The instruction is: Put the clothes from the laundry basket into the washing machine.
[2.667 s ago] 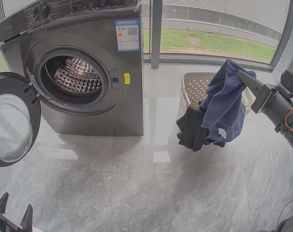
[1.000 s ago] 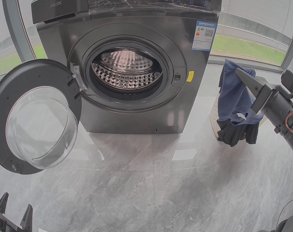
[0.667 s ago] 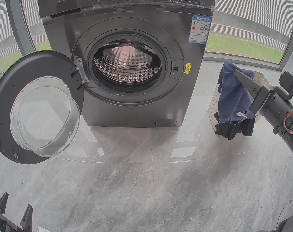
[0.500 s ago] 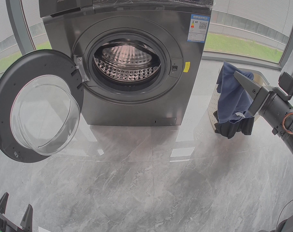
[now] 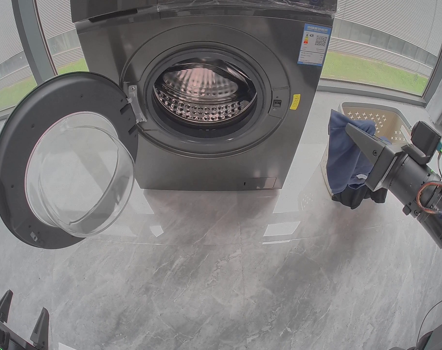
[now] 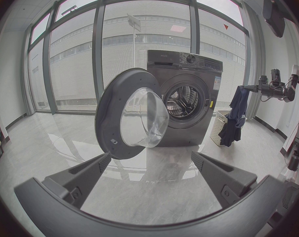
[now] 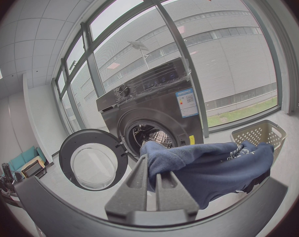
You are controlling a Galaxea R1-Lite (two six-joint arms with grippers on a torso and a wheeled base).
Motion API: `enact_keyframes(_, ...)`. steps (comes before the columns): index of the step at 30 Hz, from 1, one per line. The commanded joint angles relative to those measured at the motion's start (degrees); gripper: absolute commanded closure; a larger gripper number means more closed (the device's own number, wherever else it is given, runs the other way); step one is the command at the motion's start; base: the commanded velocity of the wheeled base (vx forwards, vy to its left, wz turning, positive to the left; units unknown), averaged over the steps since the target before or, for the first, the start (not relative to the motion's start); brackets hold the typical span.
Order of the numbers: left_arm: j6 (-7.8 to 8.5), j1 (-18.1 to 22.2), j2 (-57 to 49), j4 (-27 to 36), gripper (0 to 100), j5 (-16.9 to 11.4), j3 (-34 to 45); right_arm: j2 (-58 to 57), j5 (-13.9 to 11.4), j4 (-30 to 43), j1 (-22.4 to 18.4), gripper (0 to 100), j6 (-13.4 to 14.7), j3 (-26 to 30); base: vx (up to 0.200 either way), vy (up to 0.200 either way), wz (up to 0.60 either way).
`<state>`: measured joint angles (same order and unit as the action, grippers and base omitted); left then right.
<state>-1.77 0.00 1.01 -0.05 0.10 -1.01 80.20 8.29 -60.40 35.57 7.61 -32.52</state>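
- Two garments hang at my right pincer: its jaws are pressed nearly together on a fold of the blue garment, and a dark garment dangles below the blue one. Whether the jaws pinch the dark cloth too, I cannot tell.
- Seen from my right wrist, the blue garment bunches over my fingertips and drapes off to one side.
- The bundle hangs clear of the floor, in front of the laundry basket and to the right of the washing machine.
- The laundry basket stands on the floor by the window, just beside the washing machine's right side.
- The washing machine's door is swung wide open to the left, and the steel drum shows through the round opening.
- My left pincer sits low at the near left, well apart from the washing machine, its jaws spread wide with nothing between them.
- From my left wrist, the open door faces me and the bundle hangs near the basket.
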Motion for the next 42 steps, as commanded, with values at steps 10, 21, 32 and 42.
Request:
enact_keyframes(10, 0.1, 0.0, -1.0, 0.0, 0, 0.1, 1.0, 1.9, -2.7, -6.0, 4.8, 100, 0.0, 1.4, 0.0, 0.04, 0.0)
enact_keyframes(21, 0.1, 0.0, -1.0, 0.0, 0, 0.2, 1.0, 4.4, -0.6, -5.8, 0.4, 100, 0.2, -1.0, 0.0, 0.0, 0.0)
enact_keyframes(32, 0.27, 0.0, -1.0, 0.0, 0, 0.3, 1.0, 4.6, 0.5, -5.6, -0.2, 100, 0.2, -1.7, 0.0, 0.0, 0.0)
enact_keyframes(42, 0.45, 0.0, -1.0, 0.0, 0, 0.4, 1.0, 5.1, 0.4, -5.6, -0.1, 100, 0.2, -1.3, 0.0, 0.0, 0.0)
